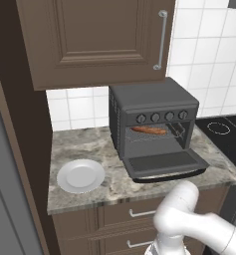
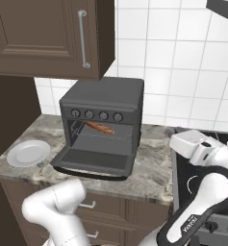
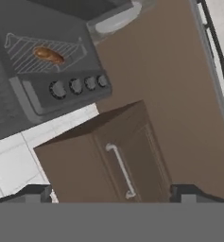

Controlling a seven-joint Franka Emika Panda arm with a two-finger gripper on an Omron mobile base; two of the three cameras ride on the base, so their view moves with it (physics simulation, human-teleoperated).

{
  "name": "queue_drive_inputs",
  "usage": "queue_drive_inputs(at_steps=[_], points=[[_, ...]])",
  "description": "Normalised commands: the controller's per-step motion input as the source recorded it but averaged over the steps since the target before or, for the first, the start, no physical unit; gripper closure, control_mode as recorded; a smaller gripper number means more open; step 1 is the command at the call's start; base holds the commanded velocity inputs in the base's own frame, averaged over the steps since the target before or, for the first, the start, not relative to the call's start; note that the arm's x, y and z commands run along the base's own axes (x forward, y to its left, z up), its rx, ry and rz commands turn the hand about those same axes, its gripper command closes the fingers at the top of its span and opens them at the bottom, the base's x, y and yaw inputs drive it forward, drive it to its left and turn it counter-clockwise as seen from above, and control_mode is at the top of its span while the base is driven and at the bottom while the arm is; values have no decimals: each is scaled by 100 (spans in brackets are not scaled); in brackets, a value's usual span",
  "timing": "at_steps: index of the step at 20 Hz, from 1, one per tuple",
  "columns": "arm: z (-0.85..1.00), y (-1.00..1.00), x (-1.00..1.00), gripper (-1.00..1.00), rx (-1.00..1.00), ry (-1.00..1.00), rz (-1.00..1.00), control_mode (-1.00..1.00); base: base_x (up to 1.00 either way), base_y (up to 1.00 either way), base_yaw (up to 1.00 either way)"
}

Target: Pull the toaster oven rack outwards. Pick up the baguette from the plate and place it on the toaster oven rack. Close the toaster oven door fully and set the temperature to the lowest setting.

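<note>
Robot arm (image 1: pixel 189 219) rises nearest the base cameras, elbow in front of the drawers. Gripper (image 3: pixel 113 196): fingertips spread wide at the bottom of the hand view, nothing between them, facing a brown wall cabinet (image 3: pixel 108 160). Toaster oven (image 1: pixel 152 114) sits on the marble worktop (image 1: pixel 84 149), door (image 1: pixel 164 164) dropped fully open. Baguette (image 1: pixel 148 130) lies on the rack (image 1: pixel 154 137) inside the cavity. Plate (image 1: pixel 80 175), bare, on the worktop left of the oven, apart from it. Four knobs (image 1: pixel 162 117) above the opening.

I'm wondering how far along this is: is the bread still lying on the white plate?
No, the plate is bare, and the baguette lies on the rack inside the open toaster oven.
</note>
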Motion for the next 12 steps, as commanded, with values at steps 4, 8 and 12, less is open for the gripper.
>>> queue_drive_inputs(at_steps=[4, 8, 12], points=[[-18, -20, -70, -100, -80, -88, 2, -100, 0, 0, 0], [-39, 28, -48, -100, -83, -82, 3, -100, 0, 0, 0], [-84, 83, -17, -100, -93, -60, -1, -100, 0, 0, 0]])
